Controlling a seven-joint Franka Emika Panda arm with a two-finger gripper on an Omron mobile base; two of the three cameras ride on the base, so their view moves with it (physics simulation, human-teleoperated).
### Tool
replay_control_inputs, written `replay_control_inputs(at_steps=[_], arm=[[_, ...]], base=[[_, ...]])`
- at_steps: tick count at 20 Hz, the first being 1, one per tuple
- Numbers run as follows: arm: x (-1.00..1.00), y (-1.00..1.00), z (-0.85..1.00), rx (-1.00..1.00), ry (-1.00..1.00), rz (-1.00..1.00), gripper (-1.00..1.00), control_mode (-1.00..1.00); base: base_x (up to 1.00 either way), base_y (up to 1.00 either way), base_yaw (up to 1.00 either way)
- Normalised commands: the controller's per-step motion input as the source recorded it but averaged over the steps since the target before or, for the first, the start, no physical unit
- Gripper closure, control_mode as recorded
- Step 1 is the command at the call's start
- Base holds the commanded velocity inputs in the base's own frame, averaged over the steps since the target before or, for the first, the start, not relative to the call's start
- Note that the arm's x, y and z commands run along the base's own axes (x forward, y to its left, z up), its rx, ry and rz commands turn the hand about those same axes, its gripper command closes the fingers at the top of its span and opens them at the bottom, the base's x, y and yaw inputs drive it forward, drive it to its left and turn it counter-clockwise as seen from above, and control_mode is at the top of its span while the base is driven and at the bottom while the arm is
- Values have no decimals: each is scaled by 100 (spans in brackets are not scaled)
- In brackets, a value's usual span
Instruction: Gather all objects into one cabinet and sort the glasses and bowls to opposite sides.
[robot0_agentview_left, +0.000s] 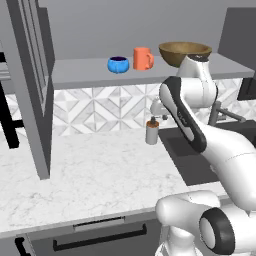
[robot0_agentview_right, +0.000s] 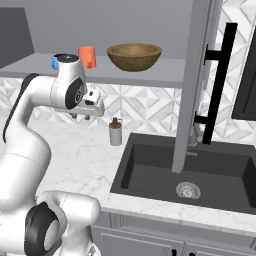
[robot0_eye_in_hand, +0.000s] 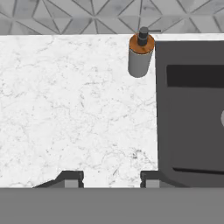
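White marble-veined counter (robot0_eye_in_hand: 74, 113) spreads smooth and matte beneath the hand, and the gripper (robot0_eye_in_hand: 111, 178) hangs over it with its two small dark tips set well apart, jaws spread and nothing between them. Just beyond, near the patterned backsplash (robot0_agentview_left: 95, 107) of grey and white triangular tiles, a soap dispenser (robot0_eye_in_hand: 140, 54) stands upright: a plain grey cylinder capped by a brown wood-toned collar and a dark pump. It sits just beside the rim of the sink (robot0_agentview_right: 210, 175), a deep matte black rectangular basin with a round metal drain at its bottom.

Up on the flat grey open shelf (robot0_agentview_left: 80, 72) above the backsplash, the three task pieces stand in a row. A small glossy blue bowl (robot0_agentview_left: 118, 64) is at one end, round and squat with a dark hollow. Next to it, apart but near, stands the orange mug (robot0_agentview_left: 143, 58), a straight-sided cylinder with a loop handle on its side. The wide brown wooden bowl (robot0_agentview_right: 134, 56) is at the sink end, matte, with a lighter inside and a thin rim; it is far broader than the other two.

Tall grey cabinet door (robot0_agentview_left: 31, 90), open and edge-on, frames the side of the left base view.
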Motion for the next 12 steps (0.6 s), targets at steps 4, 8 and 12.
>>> replay_control_inputs(at_steps=[4, 8, 12], arm=[[-51, -3, -2, -3, -10, 0, -100, -100], [-100, 7, -5, -15, -32, 0, -100, -100], [-82, 7, -24, -5, -24, 0, -100, -100]], base=[[0, 0, 0], [0, 0, 0], [0, 0, 0]])
